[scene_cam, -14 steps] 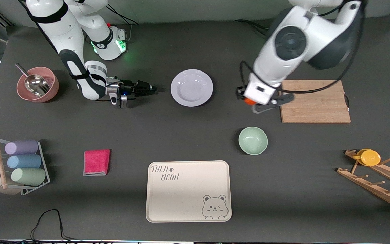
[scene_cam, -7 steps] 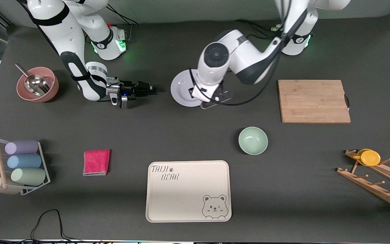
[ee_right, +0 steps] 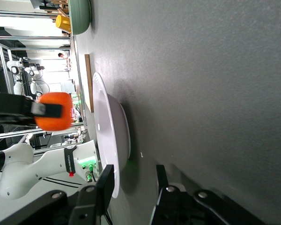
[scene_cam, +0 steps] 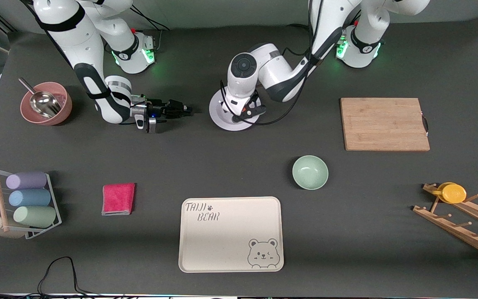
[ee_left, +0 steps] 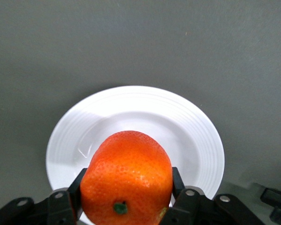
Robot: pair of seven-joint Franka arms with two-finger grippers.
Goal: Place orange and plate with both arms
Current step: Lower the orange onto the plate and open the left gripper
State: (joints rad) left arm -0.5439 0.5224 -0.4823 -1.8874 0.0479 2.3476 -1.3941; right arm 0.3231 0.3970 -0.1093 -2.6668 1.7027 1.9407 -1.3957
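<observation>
Step in hand, by the look of it: dropping the fruit onto the dish. Left claw (ee_left: 126, 213) clamped on the orange (ee_left: 126, 178), hanging right over the plate (ee_left: 136, 110) and not touching it yet. Plate sitting flat on the tabletop (scene_cam: 239, 166), toward the robots' end, between the 2 arms and well apart from the cream tray (scene_cam: 230, 234) and the green bowl (scene_cam: 310, 172).

Next move probably calls for a bit more descent over the plate's middle, then letting go gently so the orange doesn't roll off the rim.

Left arm folded over from its base, elbow high, wrist pointed down at the plate. Right arm waiting low beside the plate, right claw (scene_cam: 183, 109) lying sideways just above the tabletop, aimed at the rim, fingers (ee_right: 105, 187) parted and holding nothing.
</observation>
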